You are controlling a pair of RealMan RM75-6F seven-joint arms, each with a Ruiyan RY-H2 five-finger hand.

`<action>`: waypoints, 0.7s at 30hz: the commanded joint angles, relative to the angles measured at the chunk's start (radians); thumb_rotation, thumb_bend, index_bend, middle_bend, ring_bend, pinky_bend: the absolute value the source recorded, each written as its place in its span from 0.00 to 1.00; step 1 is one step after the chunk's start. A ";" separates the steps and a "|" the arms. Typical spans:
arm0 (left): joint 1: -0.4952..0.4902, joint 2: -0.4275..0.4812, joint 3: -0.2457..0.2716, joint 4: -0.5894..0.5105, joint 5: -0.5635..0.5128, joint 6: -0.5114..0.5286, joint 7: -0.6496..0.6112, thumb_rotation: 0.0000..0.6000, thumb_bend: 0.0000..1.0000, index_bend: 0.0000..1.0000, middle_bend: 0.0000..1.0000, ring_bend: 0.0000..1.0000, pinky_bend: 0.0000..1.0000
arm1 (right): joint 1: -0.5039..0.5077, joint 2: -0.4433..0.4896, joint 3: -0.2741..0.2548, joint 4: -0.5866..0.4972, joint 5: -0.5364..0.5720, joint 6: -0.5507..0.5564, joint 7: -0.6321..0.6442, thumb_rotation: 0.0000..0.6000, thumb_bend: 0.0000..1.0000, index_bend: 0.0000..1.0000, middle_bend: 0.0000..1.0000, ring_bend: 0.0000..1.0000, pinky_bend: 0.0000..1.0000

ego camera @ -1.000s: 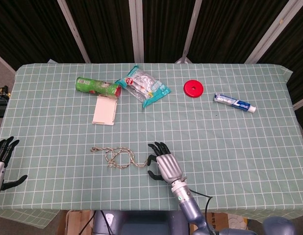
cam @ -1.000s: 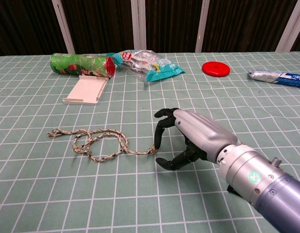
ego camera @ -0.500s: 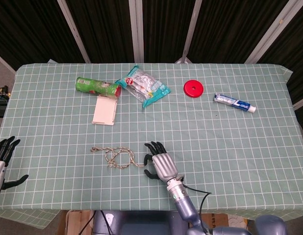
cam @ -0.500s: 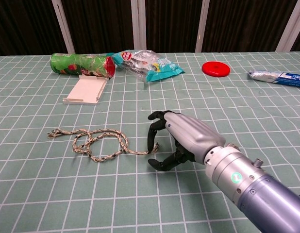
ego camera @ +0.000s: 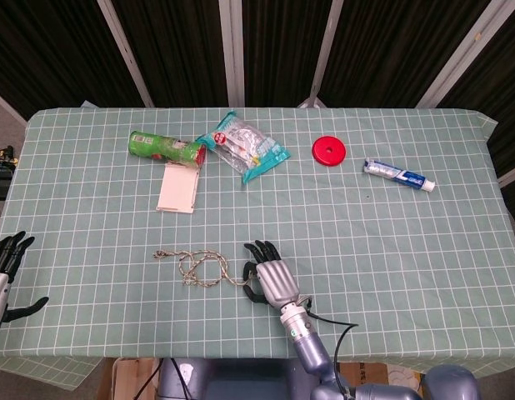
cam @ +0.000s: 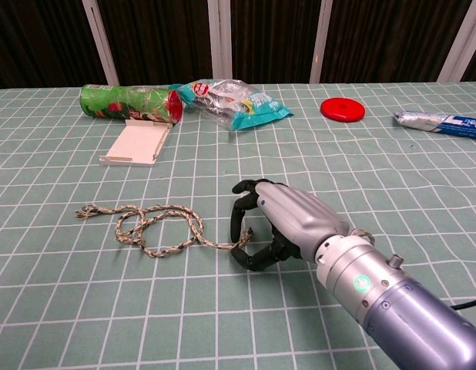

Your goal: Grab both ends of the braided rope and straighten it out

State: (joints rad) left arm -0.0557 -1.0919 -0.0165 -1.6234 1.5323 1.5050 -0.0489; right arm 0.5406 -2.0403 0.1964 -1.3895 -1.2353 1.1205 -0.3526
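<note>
At the table's (ego camera: 424, 250) near edge, your right hand (ego camera: 270, 277) has slid toward nine o'clock, fingers curling round the braided rope's (cam: 157, 227) near end, grip unconfirmed; your left hand (ego camera: 3, 271) waits open, so the far end is ungrabbed.

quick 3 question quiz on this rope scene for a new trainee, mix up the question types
1. True or false: the braided rope lies straight on the table.
2. Multiple choice: which rope end are the right hand and its fingers closest to? A) the frayed end nearest the white box B) the thin end on the hand's own side C) the middle loop
3. Short answer: where is the left hand, and does it hold anything?

Key
1. False: it is coiled in a loop.
2. B
3. At the table's left edge in the head view, far from the rope, fingers spread, holding nothing.
</note>
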 commanded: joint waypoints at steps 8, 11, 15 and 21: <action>0.000 0.001 0.001 -0.003 0.002 0.002 0.003 1.00 0.13 0.08 0.00 0.00 0.00 | -0.002 -0.003 -0.005 -0.002 -0.004 0.011 0.003 1.00 0.40 0.57 0.15 0.00 0.00; 0.001 0.002 0.001 -0.005 0.003 0.003 0.003 1.00 0.13 0.08 0.00 0.00 0.00 | -0.005 -0.005 -0.009 -0.002 -0.004 0.015 0.005 1.00 0.40 0.57 0.15 0.00 0.00; 0.001 0.002 0.002 -0.006 0.005 0.005 0.004 1.00 0.13 0.08 0.00 0.00 0.00 | -0.007 -0.014 -0.014 0.005 -0.010 0.022 0.012 1.00 0.40 0.57 0.15 0.00 0.00; 0.001 0.004 0.003 -0.006 0.005 0.005 0.001 1.00 0.13 0.08 0.00 0.00 0.00 | -0.006 -0.026 -0.013 0.021 -0.011 0.024 0.014 1.00 0.40 0.57 0.15 0.00 0.00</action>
State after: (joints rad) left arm -0.0544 -1.0882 -0.0140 -1.6298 1.5374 1.5103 -0.0477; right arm 0.5348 -2.0651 0.1829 -1.3696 -1.2471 1.1441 -0.3387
